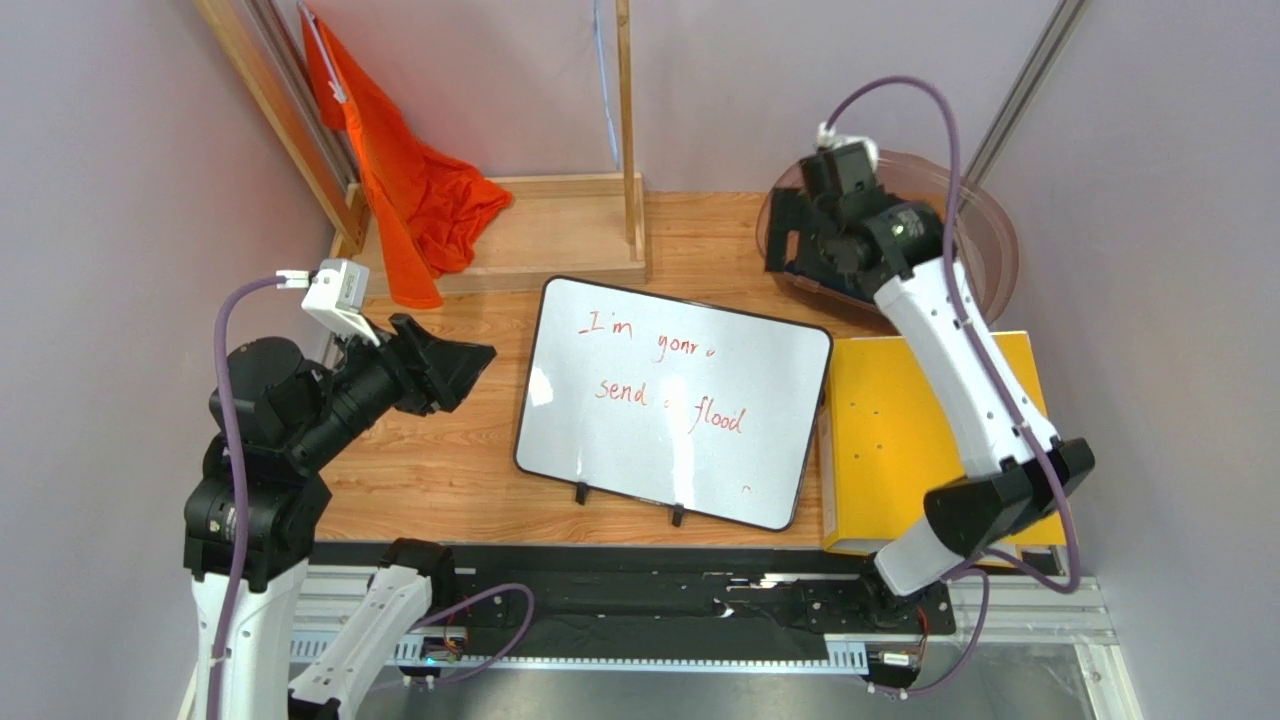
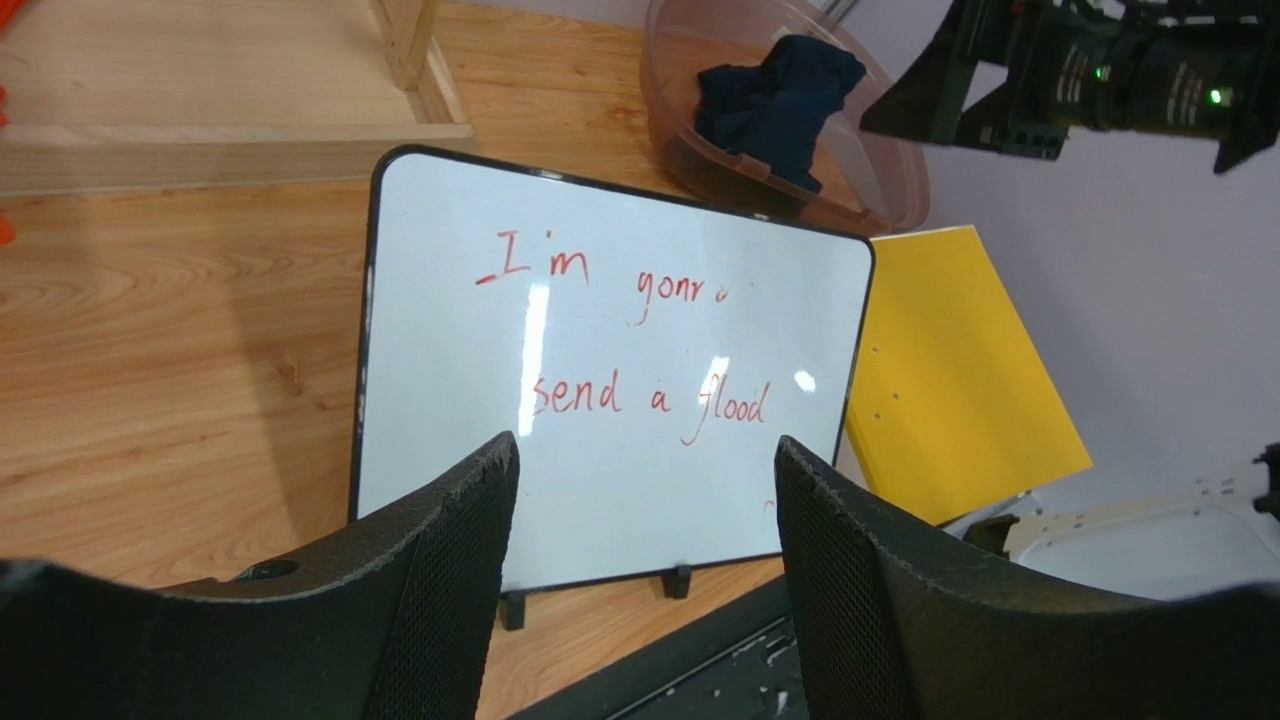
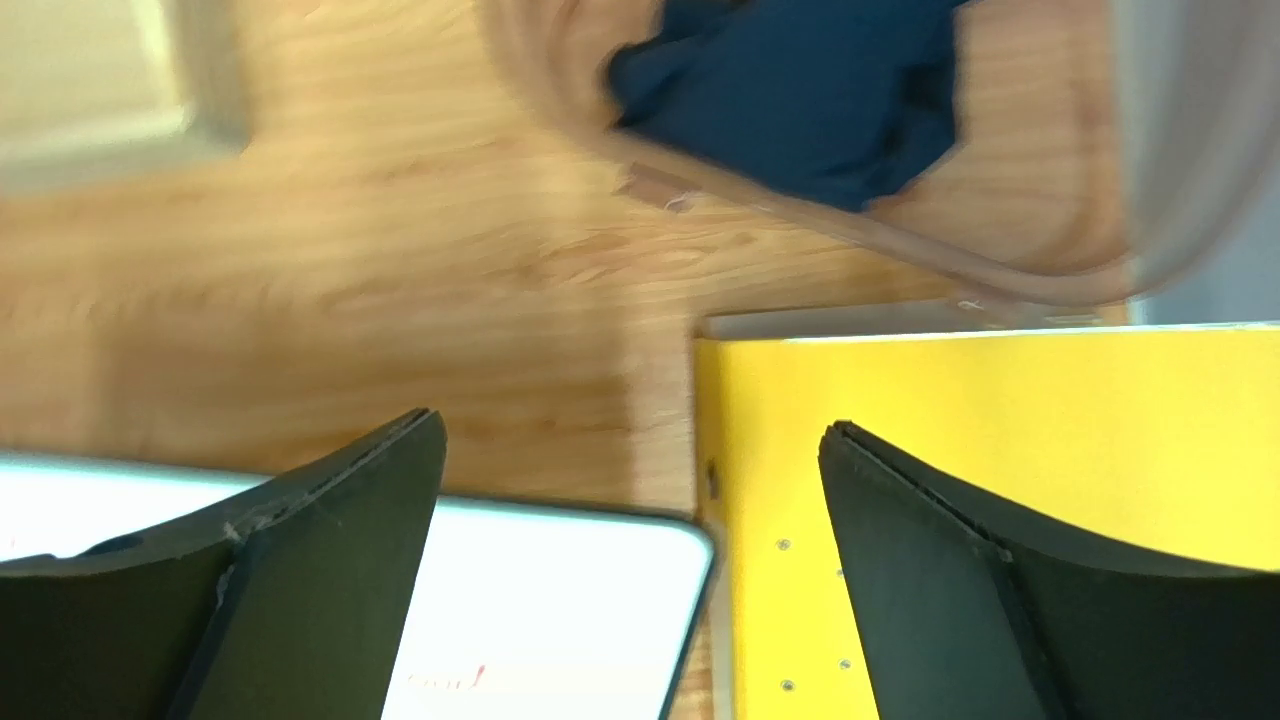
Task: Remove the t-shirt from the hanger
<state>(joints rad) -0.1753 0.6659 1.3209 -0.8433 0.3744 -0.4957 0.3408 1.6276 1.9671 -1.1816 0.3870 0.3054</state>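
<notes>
An orange t-shirt [image 1: 409, 173] hangs at the back left from a slanted wooden rack [image 1: 278, 98], its lower part bunched on the rack's base. I cannot make out the hanger under the cloth. My left gripper [image 1: 458, 368] is open and empty, just right of the shirt's lower end and pointing toward the whiteboard; its wrist view shows the jaws apart [image 2: 646, 458] with nothing between them. My right gripper [image 1: 819, 225] is open and empty above the tub at the back right, and its jaws also stand wide apart [image 3: 631, 435].
A whiteboard [image 1: 673, 398] with red writing stands mid-table. A yellow board [image 1: 917, 435] lies to its right. A clear brownish tub [image 1: 992, 248] at the back right holds a dark blue garment [image 3: 796, 90]. A wooden post [image 1: 624, 120] rises from the rack base [image 1: 556, 225].
</notes>
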